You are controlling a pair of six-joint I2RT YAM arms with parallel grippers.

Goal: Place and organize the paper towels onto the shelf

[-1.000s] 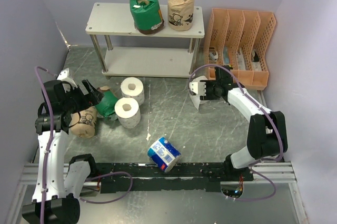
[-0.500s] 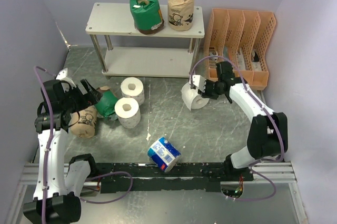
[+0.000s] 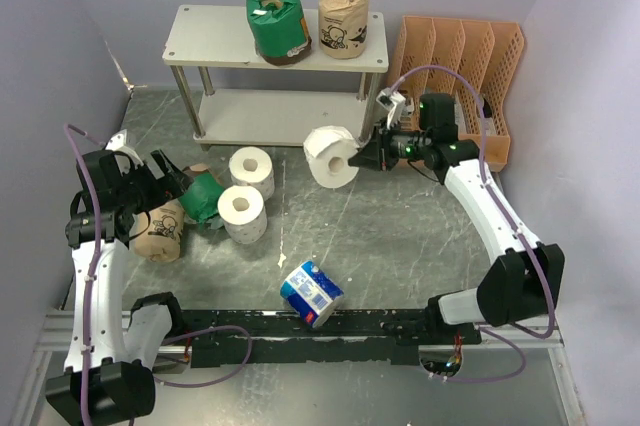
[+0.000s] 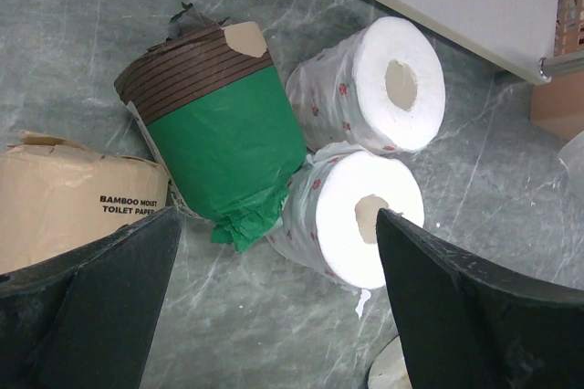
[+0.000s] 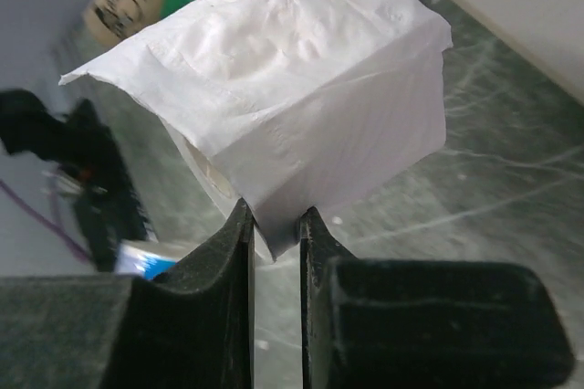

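Note:
The shelf (image 3: 215, 41) stands at the back with a green-wrapped roll (image 3: 277, 21) and a tan printed roll (image 3: 343, 18) on its top board. My right gripper (image 3: 363, 154) is shut on a bare white paper towel roll (image 3: 329, 156), pinching its wall and holding it in the air in front of the lower tier; in the right wrist view the roll (image 5: 274, 88) fills the space above the gripper (image 5: 274, 220). My left gripper (image 4: 278, 220) stands open above a green roll (image 4: 228, 133), a tan roll (image 4: 64, 197) and two white rolls (image 4: 379, 88) (image 4: 356, 215) on the floor.
A blue-and-white roll (image 3: 311, 292) lies near the front rail. An orange slotted file organizer (image 3: 455, 86) stands right of the shelf. The shelf's lower board (image 3: 280, 116) is bare. Walls close in on both sides.
The right gripper closed on the white roll, lifted it off the floor and carried it left and back toward the shelf. The left arm barely moved.

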